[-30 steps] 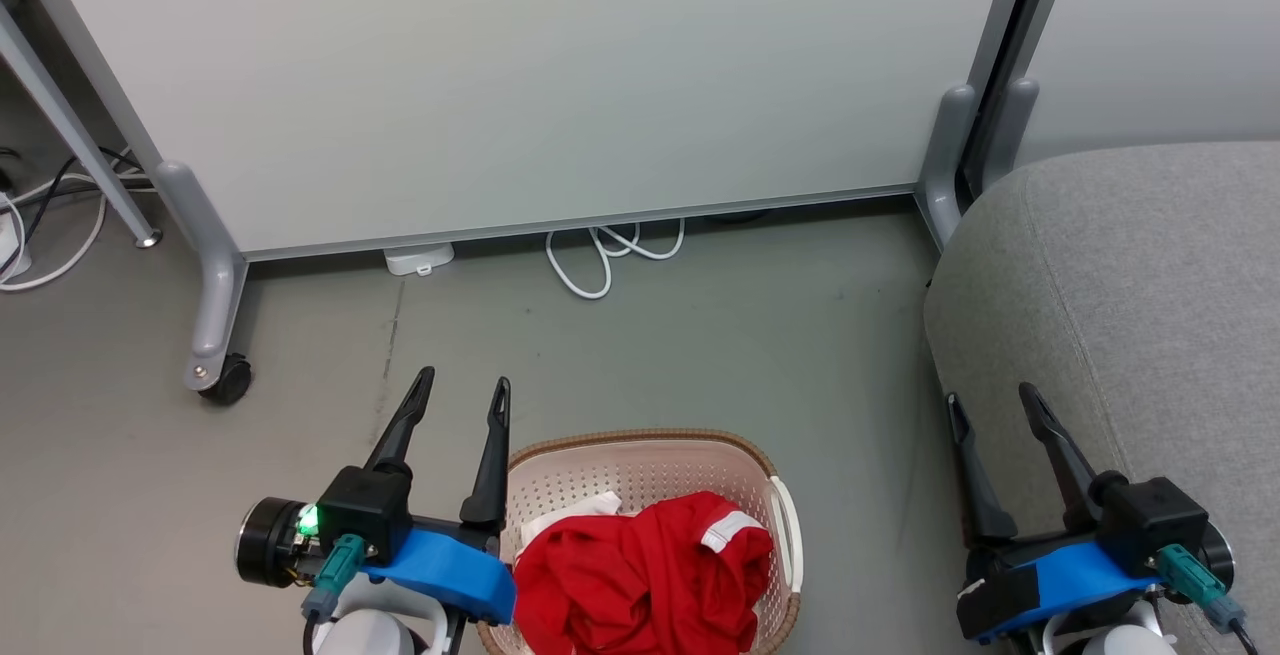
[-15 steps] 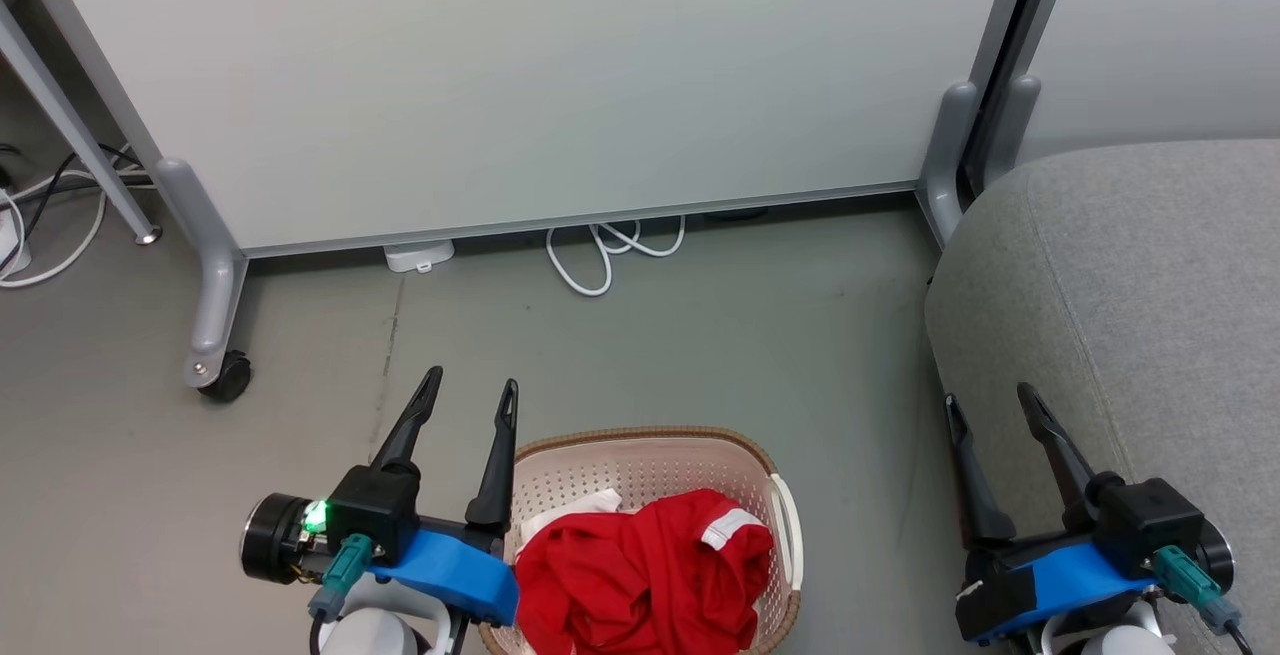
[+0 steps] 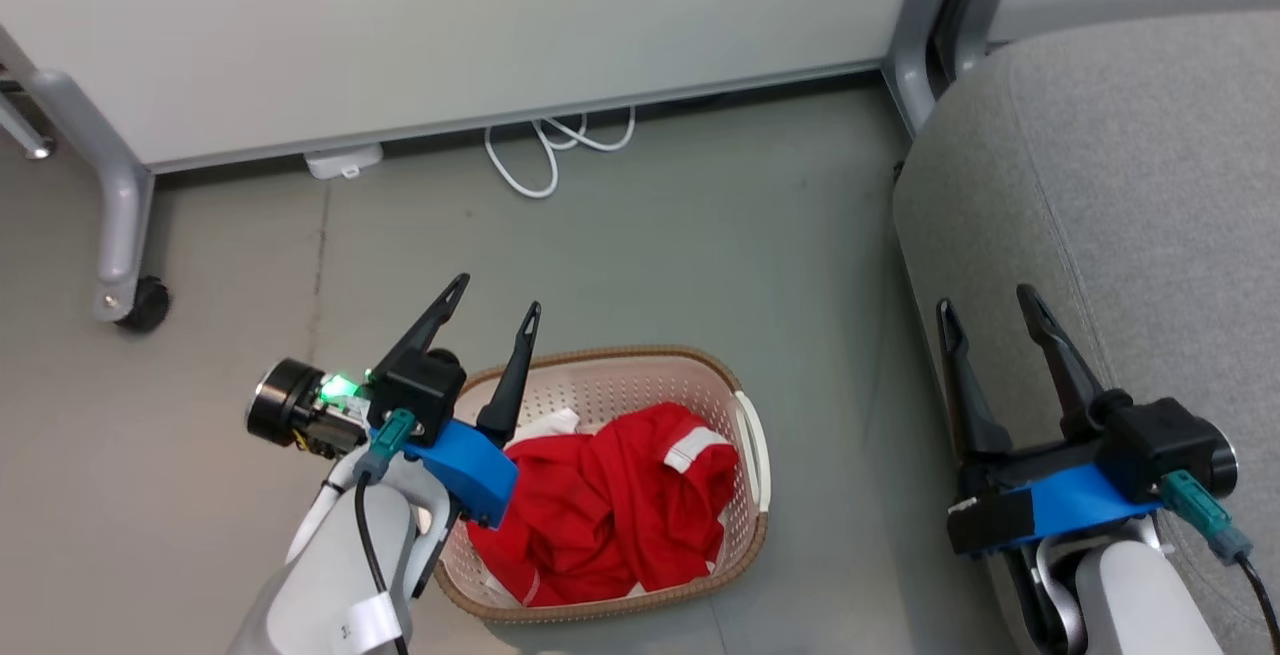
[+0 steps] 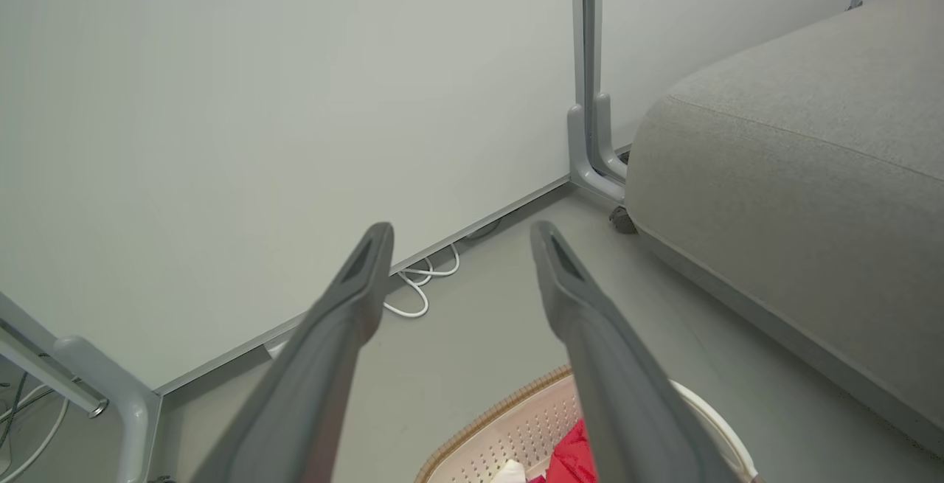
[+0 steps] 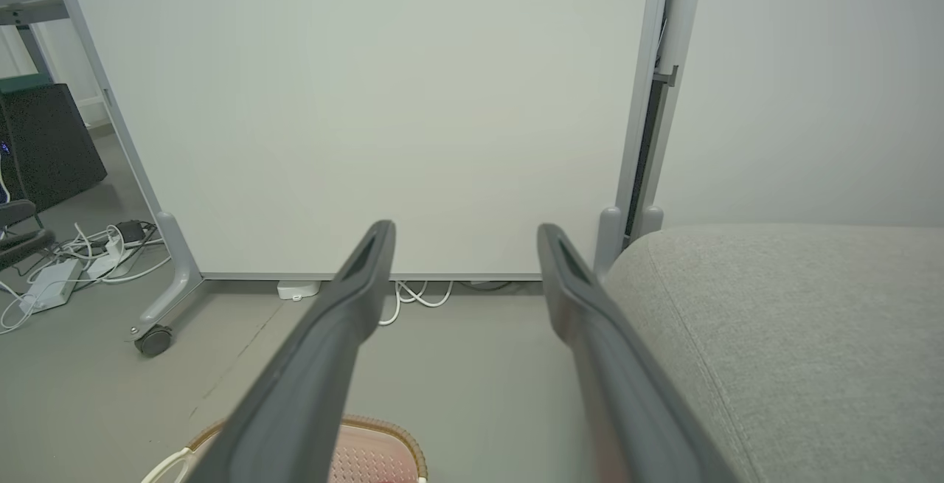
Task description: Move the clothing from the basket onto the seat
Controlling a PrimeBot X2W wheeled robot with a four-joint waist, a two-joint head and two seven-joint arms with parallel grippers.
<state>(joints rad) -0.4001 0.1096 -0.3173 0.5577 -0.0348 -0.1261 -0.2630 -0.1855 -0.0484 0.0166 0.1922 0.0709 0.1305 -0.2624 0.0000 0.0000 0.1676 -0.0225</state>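
Head view showed the clothing (image 3: 610, 495) heaped red in the basket (image 3: 620, 351), which stood on the floor (image 3: 700, 235) between the arms. The seat (image 3: 1130, 185) at the right lay well apart from it, with no red on the part in view. The left gripper (image 3: 498, 292) hung above the basket's left rim, fingers spread wide and holding nothing, pointing toward the panel (image 3: 450, 25). The right gripper (image 3: 984, 297) was equally wide and empty, near the seat's edge. Both wrist views agreed: open air between each pair of fingers.

By my reading the task stood at its start: the reach for the first garment, no grasp made. The next move would call for the left gripper to tip down into the heap and pinch a thick fold rather than a loose edge. It would then need to lift high enough for trailing cloth to clear the rim before swinging right to the seat. The heap was crumpled, so one pull might drag up more than one piece.

Against the frame a second earlier the whole picture had shifted: the camera had tipped down, so the panel and cable (image 3: 545, 150) sat higher and the basket showed almost whole. Measured against the basket, the left gripper had come further over its rim. Both pairs of fingers had stayed wide.
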